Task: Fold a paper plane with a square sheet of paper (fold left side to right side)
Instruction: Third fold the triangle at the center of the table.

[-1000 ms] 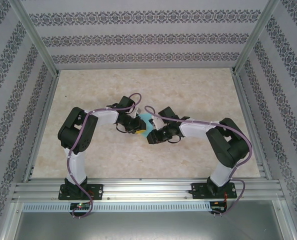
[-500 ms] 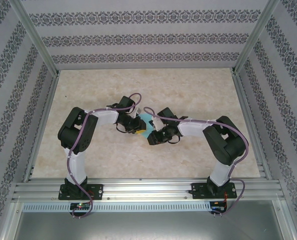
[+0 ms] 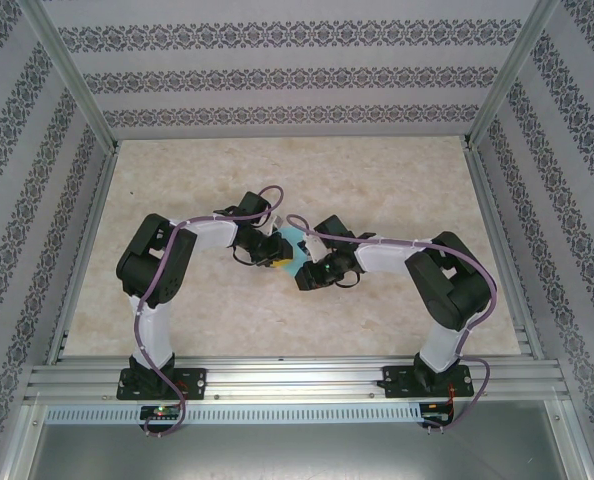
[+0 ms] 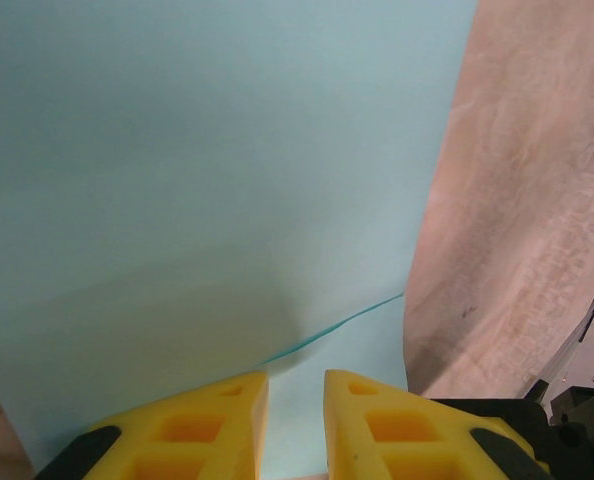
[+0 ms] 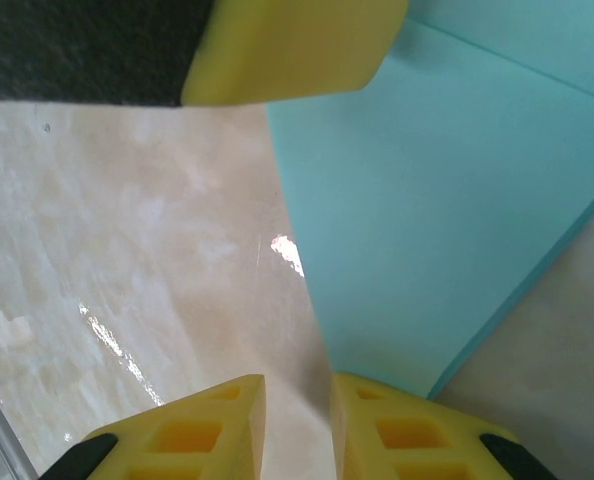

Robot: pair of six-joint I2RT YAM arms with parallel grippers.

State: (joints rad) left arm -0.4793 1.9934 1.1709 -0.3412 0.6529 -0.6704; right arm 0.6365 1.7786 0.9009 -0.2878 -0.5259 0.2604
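Beige marbled table (image 3: 377, 180) inside patterned walls (image 3: 277, 80).

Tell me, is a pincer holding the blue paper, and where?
Nothing looks pinched. The left pincer rests over the paper, the right pincer beside its edge, both slightly open.

Left gripper (image 4: 295, 388), right gripper (image 5: 297, 388): perhaps ajar

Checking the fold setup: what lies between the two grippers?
The turquoise paper sheet, between the left gripper and right gripper in the top external view.
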